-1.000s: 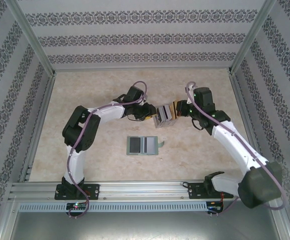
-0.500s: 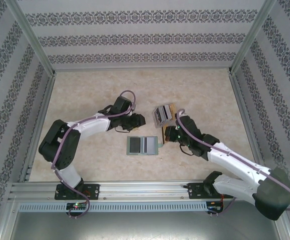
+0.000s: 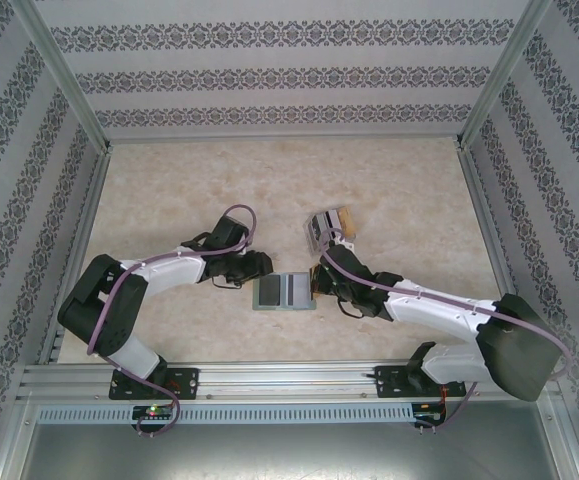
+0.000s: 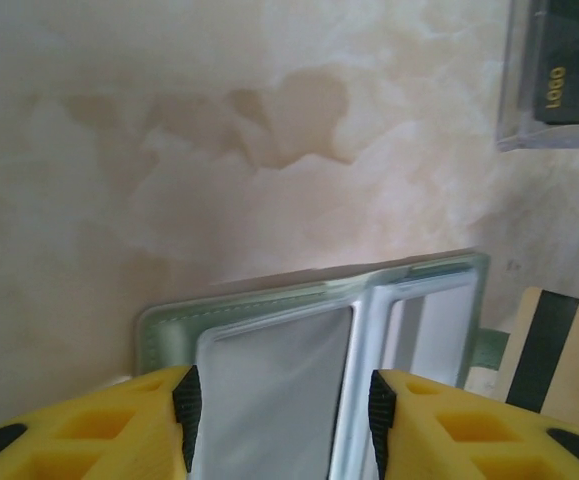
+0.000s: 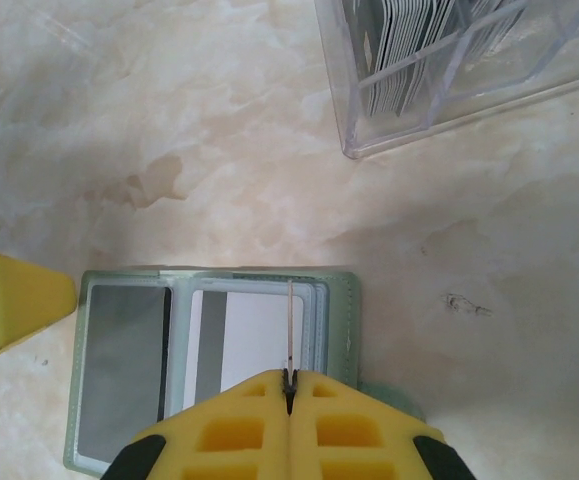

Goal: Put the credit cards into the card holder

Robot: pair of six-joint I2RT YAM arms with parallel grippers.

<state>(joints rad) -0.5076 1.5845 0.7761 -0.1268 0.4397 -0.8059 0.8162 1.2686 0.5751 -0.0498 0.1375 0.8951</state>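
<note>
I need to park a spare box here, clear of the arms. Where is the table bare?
Bare: the far strip of the table between back wall and clear box; the far-right corner beyond the right arm; the near band between card holder and rail. Crowded: the middle, where the left arm's fingers and the right arm's fingers flank the card holder.

The card holder (image 3: 284, 292) lies open on the table (image 3: 169, 180), a card (image 4: 554, 350) at its right edge, the box (image 3: 326, 228) behind that.

The holder (image 3: 285, 291) was finished in sage-green with grey pockets; beside it, a card (image 4: 559, 350) was striped tan and black, and the table (image 3: 169, 190) was marbled beige.
</note>
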